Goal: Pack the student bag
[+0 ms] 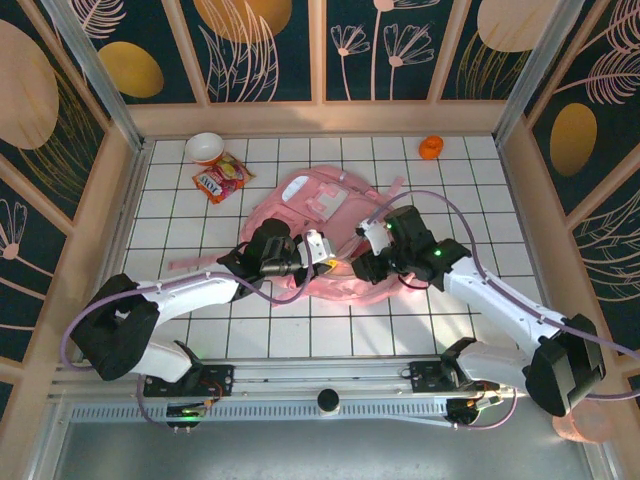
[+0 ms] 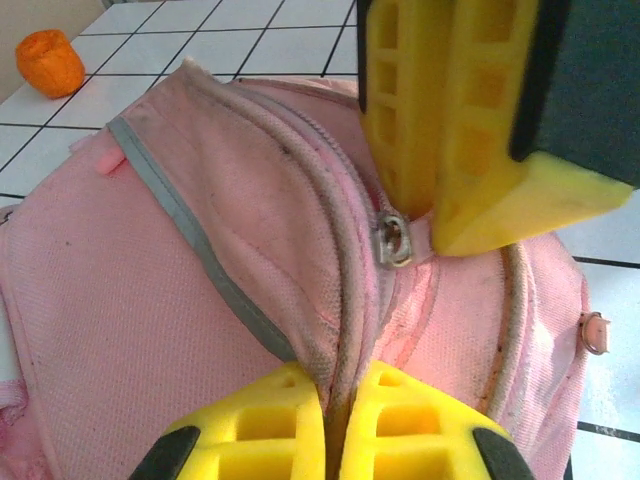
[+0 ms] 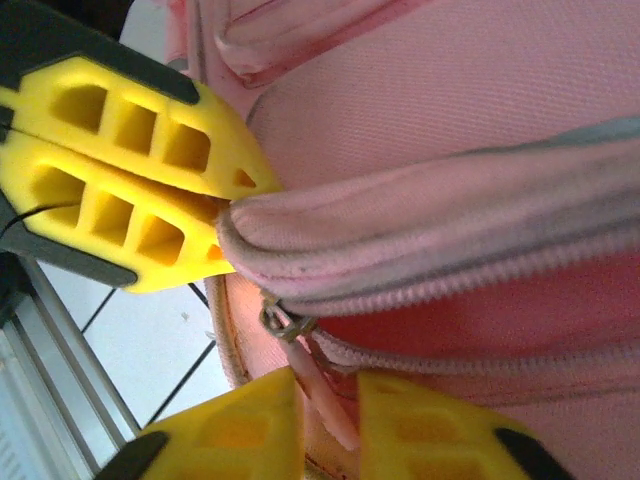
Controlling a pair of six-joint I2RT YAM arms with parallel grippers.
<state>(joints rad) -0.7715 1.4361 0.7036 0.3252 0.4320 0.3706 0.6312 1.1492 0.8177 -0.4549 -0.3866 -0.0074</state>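
The pink student bag (image 1: 320,205) lies flat in the middle of the tiled table, and both grippers meet at its near edge. My left gripper (image 2: 340,400) is shut on a fold of the bag's piped fabric beside the zip. A metal zip slider (image 2: 393,240) sits just beyond it, under the right gripper's yellow fingers (image 2: 470,130). My right gripper (image 3: 330,400) is closed in on the pink zipper pull (image 3: 325,395), which hangs from the slider (image 3: 285,322) and lies slanted across the narrow gap between the jaws. The zip is parted to the right of the slider.
A white bowl (image 1: 204,147) and a red snack packet (image 1: 222,180) lie at the back left. An orange object (image 1: 430,147) sits at the back right. Wooden walls (image 1: 520,180) fence the table on three sides. A pink strap (image 1: 195,264) trails under the left arm.
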